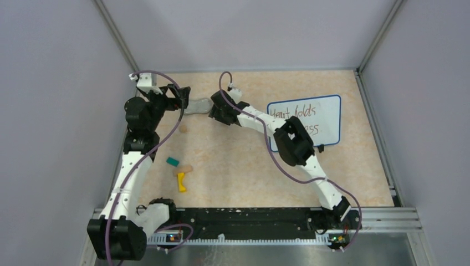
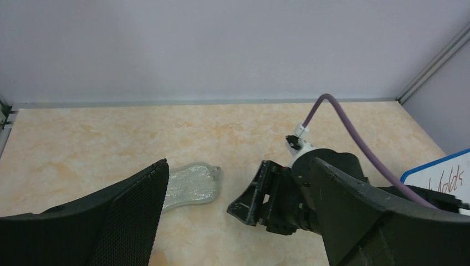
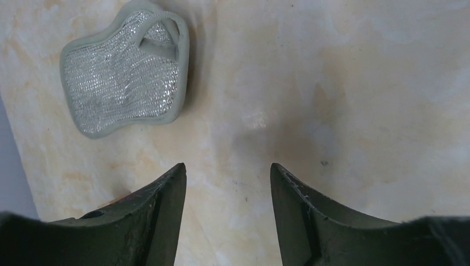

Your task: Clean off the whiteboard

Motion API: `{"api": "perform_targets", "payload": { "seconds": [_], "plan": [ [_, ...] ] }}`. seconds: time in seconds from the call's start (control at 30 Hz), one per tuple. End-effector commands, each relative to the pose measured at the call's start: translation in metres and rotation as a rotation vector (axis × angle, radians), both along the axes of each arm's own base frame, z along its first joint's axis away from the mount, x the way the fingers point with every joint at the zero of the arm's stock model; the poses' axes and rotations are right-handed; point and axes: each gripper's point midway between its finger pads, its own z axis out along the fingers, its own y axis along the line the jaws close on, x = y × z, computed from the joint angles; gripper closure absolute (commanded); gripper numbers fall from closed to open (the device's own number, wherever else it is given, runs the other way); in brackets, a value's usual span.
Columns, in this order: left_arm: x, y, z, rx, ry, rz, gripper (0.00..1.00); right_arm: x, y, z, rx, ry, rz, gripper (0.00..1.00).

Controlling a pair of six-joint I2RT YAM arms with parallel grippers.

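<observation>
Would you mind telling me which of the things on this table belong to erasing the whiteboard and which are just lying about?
For the job:
whiteboard, still carrying reddish-brown writing
grey eraser pad

Just lying about:
teal block
tan piece
yellow piece
</observation>
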Motion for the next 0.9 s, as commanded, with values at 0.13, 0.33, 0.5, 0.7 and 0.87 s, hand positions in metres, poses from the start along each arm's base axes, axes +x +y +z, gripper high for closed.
{"api": "perform_targets", "payload": {
  "seconds": [0.13, 0.33, 0.5, 0.7, 0.87],
  "plan": [
    [-0.002, -0.012, 0.026, -0.002, -0.065, -0.077, 0.01, 0.029, 0.048, 0.002, 0.170, -0.022, -0.012, 0.44],
    [-0.002, -0.014, 0.026, -0.001, -0.062, -0.091, 0.01, 0.037, 0.056, -0.016, 0.257, -0.002, -0.082, 0.46],
    [-0.001, -0.015, 0.025, -0.002, -0.059, -0.098, 0.01, 0.049, 0.052, -0.026, 0.280, 0.015, -0.146, 0.56],
    [0.000, -0.016, 0.024, -0.002, -0.055, -0.101, 0.01, 0.061, 0.043, -0.033, 0.243, -0.022, -0.170, 0.82],
    [0.000, -0.019, 0.025, 0.006, -0.060, -0.124, 0.01, 0.064, 0.051, -0.011, 0.304, -0.046, -0.094, 1.00]
  ]
}}
